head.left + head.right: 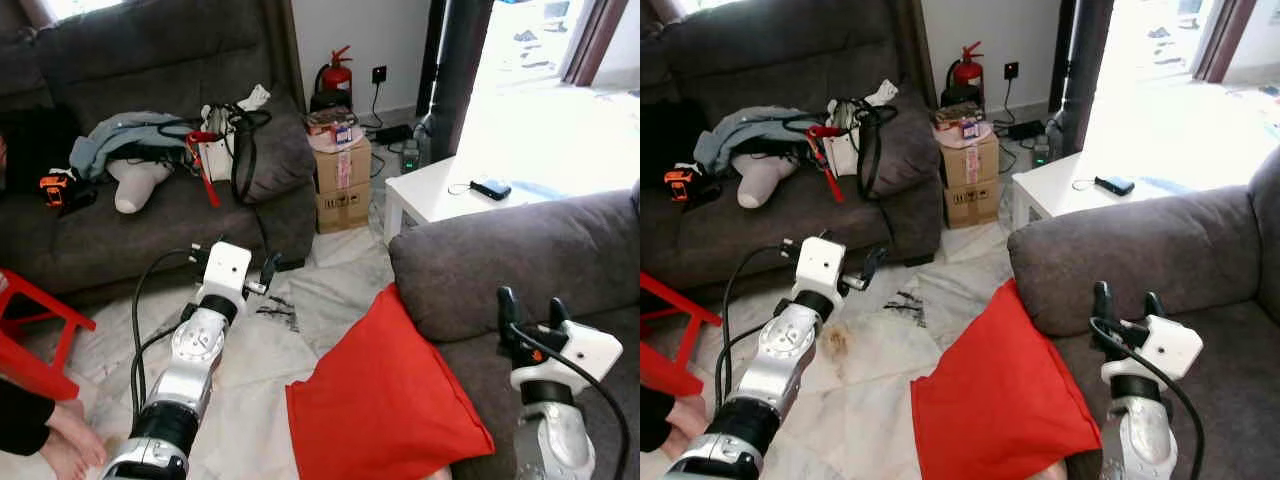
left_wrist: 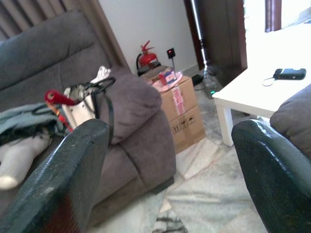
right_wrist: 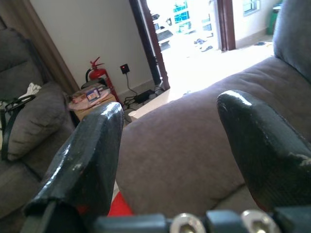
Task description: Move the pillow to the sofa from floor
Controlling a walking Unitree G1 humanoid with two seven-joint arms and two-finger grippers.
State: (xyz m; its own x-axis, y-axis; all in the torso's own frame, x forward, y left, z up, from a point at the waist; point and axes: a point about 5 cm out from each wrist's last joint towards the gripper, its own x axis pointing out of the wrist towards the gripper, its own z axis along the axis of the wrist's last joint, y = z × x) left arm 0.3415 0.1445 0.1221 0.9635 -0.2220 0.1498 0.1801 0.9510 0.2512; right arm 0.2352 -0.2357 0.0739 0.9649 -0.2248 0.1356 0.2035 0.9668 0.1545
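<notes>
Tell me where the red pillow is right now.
In the left eye view, the red pillow lies on the marble floor, leaning against the front of the grey sofa on the right, between the two arms.

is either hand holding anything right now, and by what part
Nothing is held. The left hand and right hand are both open and empty, and the square red fabric pillow leans untouched against the grey sofa.

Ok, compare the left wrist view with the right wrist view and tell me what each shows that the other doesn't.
Left wrist alone: the white table with a black device on it, and the bag on the far sofa. Right wrist alone: the near sofa's seat and armrest, a sliver of the red pillow, and the bright doorway. Both share the fire extinguisher, the cardboard boxes, and an open hand's fingers in the foreground.
</notes>
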